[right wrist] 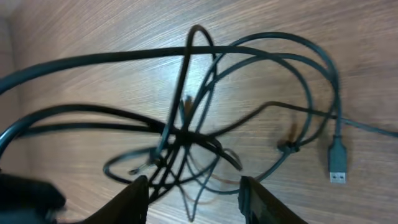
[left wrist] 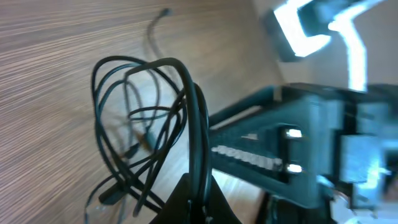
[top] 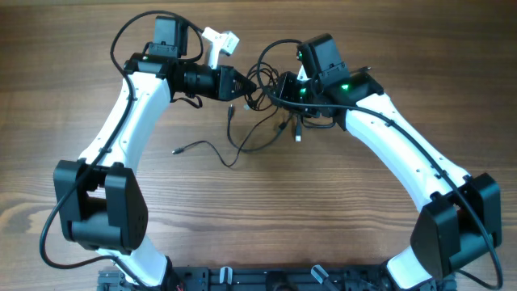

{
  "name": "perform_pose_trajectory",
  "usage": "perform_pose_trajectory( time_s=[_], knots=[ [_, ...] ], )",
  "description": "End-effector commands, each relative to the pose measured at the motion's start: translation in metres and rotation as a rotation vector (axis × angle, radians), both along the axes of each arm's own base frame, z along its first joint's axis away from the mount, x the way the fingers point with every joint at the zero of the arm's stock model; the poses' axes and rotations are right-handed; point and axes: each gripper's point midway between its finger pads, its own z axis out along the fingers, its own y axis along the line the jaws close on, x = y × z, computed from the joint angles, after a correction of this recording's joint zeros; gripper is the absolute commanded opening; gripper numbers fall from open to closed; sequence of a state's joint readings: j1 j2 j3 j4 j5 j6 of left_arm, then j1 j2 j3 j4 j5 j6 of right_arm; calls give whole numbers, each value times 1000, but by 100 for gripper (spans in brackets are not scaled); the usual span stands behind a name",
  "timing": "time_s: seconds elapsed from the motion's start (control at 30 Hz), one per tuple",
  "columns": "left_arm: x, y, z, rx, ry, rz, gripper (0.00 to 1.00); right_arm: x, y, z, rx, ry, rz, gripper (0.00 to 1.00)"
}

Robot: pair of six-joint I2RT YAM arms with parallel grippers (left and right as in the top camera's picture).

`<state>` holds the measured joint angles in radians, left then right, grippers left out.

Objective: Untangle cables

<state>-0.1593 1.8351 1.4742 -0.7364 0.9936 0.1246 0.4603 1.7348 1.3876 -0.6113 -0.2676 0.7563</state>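
On a wood-grain table [top: 266, 218], the cables [top: 260, 103] are lying in one knotted cluster at the centre, between your two arms. You are looking at a job that seems barely begun. Loops are crossing over one another and several strands are meeting in a tight knot [right wrist: 180, 137]. Only one cord end [top: 176, 150] is trailing free toward your left side, and a silver-tipped plug [right wrist: 337, 167] is resting at the edge of the tangle. No cord is lying fully apart from the rest, so nearly all the separating is left to do. Your left gripper [top: 245, 83] is pinching a bundle of strands, holding loops up above the wood. Your right gripper [right wrist: 194, 193] is hovering just over the knot, its jaws standing apart, with strands running between them but none clamped.
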Motion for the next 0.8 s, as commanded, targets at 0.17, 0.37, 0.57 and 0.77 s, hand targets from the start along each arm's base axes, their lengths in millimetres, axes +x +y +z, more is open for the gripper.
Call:
perform_pose_trajectory(
  time_s=[0.17,0.37,0.57,0.77],
  knots=[
    [-14,-11,12,-115,2,-89,4,2,14,-9,98,99,-62,45],
    [-14,-10,12,-110,3,-87,4,6,30,3,206,105,-51,39],
    [-18,-12,12,-120,23,-94,4,10,32,7,245,123,-109,28],
    [-24,-20,16,-146,31,-123,4,10,31,6,222,101,-77,11]
  ],
)
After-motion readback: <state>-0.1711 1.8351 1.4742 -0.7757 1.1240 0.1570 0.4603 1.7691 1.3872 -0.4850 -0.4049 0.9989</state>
